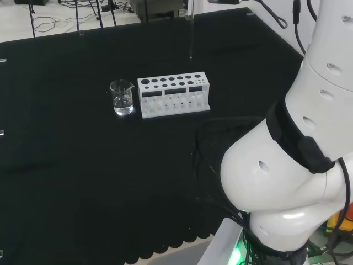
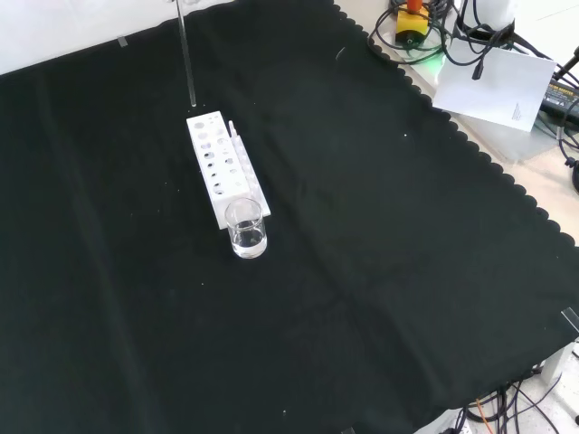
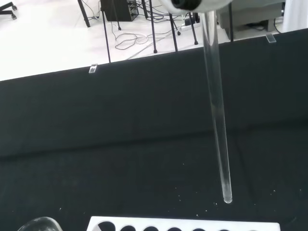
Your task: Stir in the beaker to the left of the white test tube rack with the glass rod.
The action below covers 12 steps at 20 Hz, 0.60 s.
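A small clear glass beaker (image 1: 122,97) holding a little clear liquid is standing on the black cloth (image 1: 83,165), just beside the left end of the white plastic test tube rack (image 1: 174,94) in the head view and at the rack's nearer end in the front view. A long clear glass rod (image 3: 217,120) is hanging upright in the air, its lower tip above the cloth beyond the rack and well apart from the beaker. The blurred white part of the hand (image 3: 195,5) is sitting at the rod's upper end in the wrist view, but I cannot tell how its fingers are set.
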Available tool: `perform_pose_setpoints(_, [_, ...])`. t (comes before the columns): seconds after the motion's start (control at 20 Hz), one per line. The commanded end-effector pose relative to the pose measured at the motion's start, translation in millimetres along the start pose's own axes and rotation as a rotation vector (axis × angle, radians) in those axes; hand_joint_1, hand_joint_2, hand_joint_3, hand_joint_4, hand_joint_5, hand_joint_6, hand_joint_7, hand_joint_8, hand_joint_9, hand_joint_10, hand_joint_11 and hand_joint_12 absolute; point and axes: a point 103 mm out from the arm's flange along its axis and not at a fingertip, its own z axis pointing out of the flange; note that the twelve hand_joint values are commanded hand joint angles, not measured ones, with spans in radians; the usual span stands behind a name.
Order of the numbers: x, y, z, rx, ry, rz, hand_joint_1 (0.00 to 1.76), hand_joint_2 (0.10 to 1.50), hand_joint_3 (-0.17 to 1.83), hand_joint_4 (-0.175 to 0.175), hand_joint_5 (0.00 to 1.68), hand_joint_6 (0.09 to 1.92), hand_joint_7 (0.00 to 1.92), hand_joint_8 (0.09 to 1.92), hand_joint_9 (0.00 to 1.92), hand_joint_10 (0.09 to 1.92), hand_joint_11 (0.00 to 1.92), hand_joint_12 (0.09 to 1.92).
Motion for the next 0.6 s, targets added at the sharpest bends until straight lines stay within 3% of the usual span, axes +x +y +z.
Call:
perform_pose_setpoints(0.05, [5,-2,2,0.009,-0.016,-0.005,1.28,1.06,0.13,-0.175,0.99,0.71,1.00,1.32,1.53,1.07,1.47,1.13])
perform_pose_setpoints(0.35, [14,7,6,0.021,-0.010,-0.019,1.28,1.06,0.11,-0.175,0.99,0.71,1.00,1.32,1.53,1.08,1.46,1.14])
perform_pose_setpoints(0.6, [38,14,3,0.016,-0.005,-0.065,1.28,1.07,0.11,-0.175,0.99,0.70,1.00,1.32,1.53,1.08,1.46,1.15])
